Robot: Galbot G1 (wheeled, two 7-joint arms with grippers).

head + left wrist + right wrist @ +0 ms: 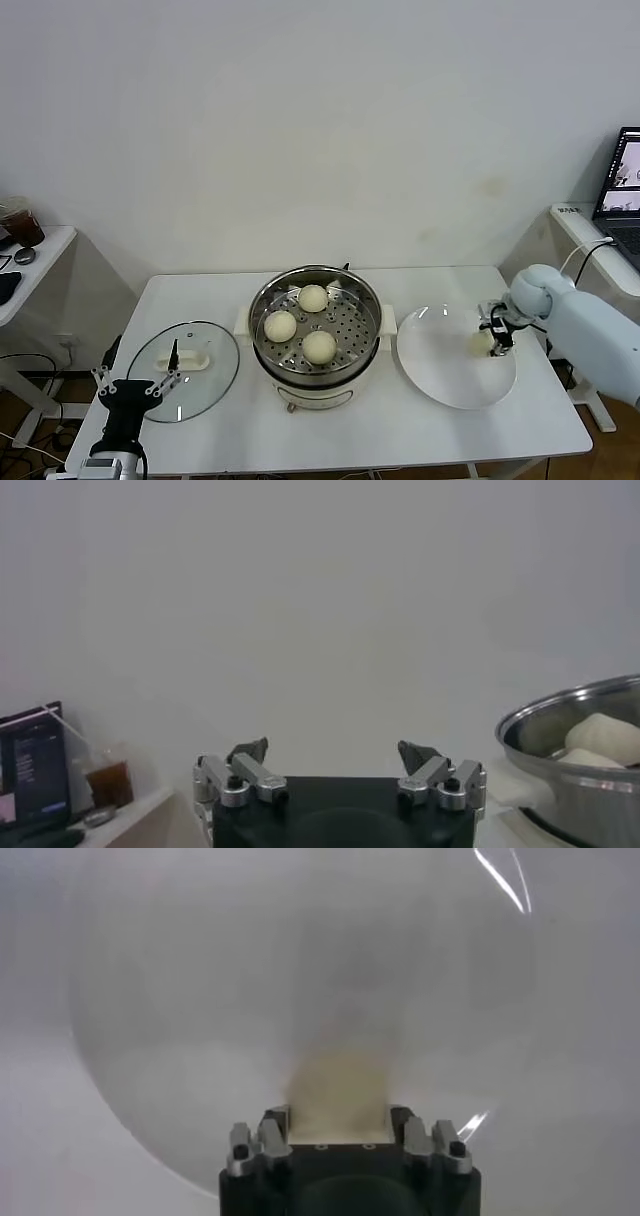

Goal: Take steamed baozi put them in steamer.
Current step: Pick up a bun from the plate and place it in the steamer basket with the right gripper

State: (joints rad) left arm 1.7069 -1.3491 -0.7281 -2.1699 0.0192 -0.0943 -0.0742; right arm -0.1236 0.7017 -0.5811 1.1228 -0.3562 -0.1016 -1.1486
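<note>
Baozi (482,341) between right end effector (489,339) fingers; no legible writing.

No text, label, brand, number or sign can be read anywhere in these views. A laptop screen (627,172) is seen at the far right edge of the head view, and content is displayed on it, but nothing on it can be made out as letters or figures. A second screen (35,780) is seen in the left wrist view, where faint coloured lines are shown, yet none of them can be read. No marking is seen on the steamer (315,335), on its cream-white base, on the glass lid (184,358) or on the white plate (455,357).
</note>
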